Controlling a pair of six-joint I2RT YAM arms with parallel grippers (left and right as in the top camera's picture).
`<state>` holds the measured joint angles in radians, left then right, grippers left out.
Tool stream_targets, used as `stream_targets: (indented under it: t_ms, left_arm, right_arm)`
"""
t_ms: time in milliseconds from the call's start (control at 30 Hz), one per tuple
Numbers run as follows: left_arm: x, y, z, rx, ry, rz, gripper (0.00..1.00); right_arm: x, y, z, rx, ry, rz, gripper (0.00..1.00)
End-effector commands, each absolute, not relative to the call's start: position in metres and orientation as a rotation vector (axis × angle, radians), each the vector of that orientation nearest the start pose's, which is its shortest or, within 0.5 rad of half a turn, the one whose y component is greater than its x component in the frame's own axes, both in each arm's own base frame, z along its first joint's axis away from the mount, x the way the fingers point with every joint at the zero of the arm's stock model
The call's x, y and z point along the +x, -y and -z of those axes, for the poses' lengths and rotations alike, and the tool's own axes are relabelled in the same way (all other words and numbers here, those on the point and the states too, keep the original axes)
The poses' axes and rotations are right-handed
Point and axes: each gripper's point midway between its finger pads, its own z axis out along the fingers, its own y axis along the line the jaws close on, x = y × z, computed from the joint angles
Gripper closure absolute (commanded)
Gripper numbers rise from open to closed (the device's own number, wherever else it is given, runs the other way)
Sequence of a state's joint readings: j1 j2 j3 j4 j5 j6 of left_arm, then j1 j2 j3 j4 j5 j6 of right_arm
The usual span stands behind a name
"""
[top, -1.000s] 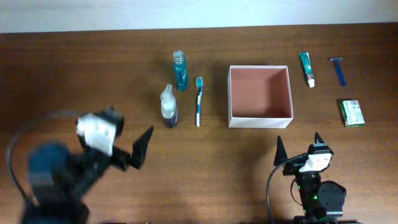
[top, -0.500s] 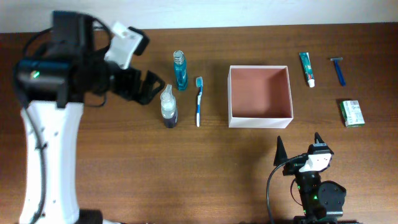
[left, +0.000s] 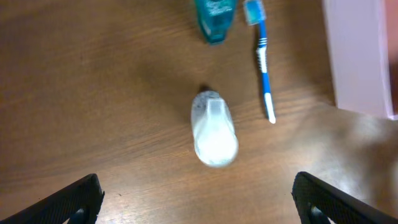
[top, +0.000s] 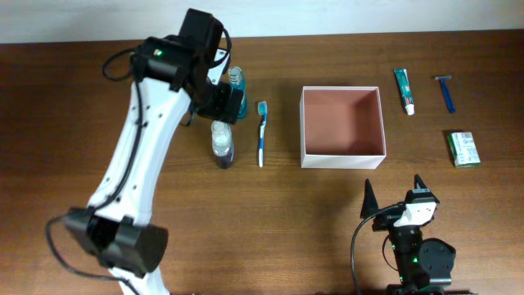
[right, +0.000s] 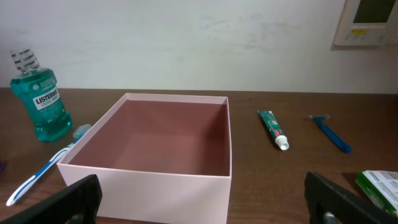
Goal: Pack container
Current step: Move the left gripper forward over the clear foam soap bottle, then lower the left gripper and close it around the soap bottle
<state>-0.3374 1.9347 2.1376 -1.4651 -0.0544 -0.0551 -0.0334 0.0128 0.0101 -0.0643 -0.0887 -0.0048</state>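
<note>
Step in hand (judged): pick-up of the small bottle [left: 214, 127], first item for packing.
Left gripper [left: 196, 186]: fingers spread wide, holding nothing. It hangs above the small bottle, with the fingertips in the lower corners of the left wrist view.
Right gripper [top: 393, 190]: fingers spread, holding nothing. It is parked at the lower right of the overhead view, facing the container.
Container [top: 342, 119]: right of centre in the upper half of the overhead view. It is open-topped with nothing inside.
Small bottle: upright, white top over a darker body. The wrist view is blurred, so the type of cap cannot be told.
Alignment: bring the bottle midway between the fingers before descending. It sits slightly right of centre in the wrist view.
Grip point: close on the body below the white top. A narrow upright bottle is likely to tip if one finger touches first.
Clearance: the mouthwash bottle [right: 42, 102] stands just above the small bottle in the overhead view. The toothbrush [top: 262, 131] lies just to its right. Keep both fingers off them.
Transfer: lift straight up, carry rightward over the toothbrush and lower inside the near wall of the container.
Other items: toothpaste tube [top: 404, 90], razor [top: 445, 92] and green packet [top: 463, 149], all right of the container.
Surface: dark brown wooden table [top: 270, 221], smooth and flat.
Room: plain white wall [right: 186, 37] behind the table, with a wall panel [right: 373, 22] at the upper right of the right wrist view.
</note>
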Motion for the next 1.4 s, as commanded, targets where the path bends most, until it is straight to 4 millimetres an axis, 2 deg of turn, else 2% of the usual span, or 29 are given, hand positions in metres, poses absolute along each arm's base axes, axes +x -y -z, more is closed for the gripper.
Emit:
stream_targets:
  t_ms: [0,200,333,433,700,1067,1367]
  left_arm:
    - [0.404,0.125,-0.224,0.296,-2.828,-0.023,0.01]
    - [0.406,0.138,-0.196,0.319,-2.908,0.050,0.01]
    - [0.404,0.137,-0.176,0.314,-2.978,0.030,0.00]
    - [0.388,0.131,-0.152,0.154,-3.122,-0.016,0.01]
    - [0.389,0.132,-0.119,0.147,-3.208,-0.057,0.01]
    - [0.390,0.137,-0.099,0.147,-3.249,-0.035,0.01]
    - [0.397,0.145,-0.098,0.145,-3.226,0.034,0.00]
  right_arm:
    - [0.246,-0.010,-0.158,-0.061,-1.639,-0.049,0.01]
    - [0.246,-0.010,-0.158,-0.061,-1.639,-0.049,0.01]
    - [0.246,-0.010,-0.158,-0.061,-1.639,-0.049,0.01]
    - [0.246,-0.010,-0.158,-0.061,-1.639,-0.049,0.01]
    - [0.246,-0.010,-0.158,-0.061,-1.639,-0.049,0.01]
    - [0.246,-0.010,-0.158,-0.061,-1.639,-0.049,0.01]
    - [0.246,-0.010,-0.158,-0.061,-1.639,-0.049,0.01]
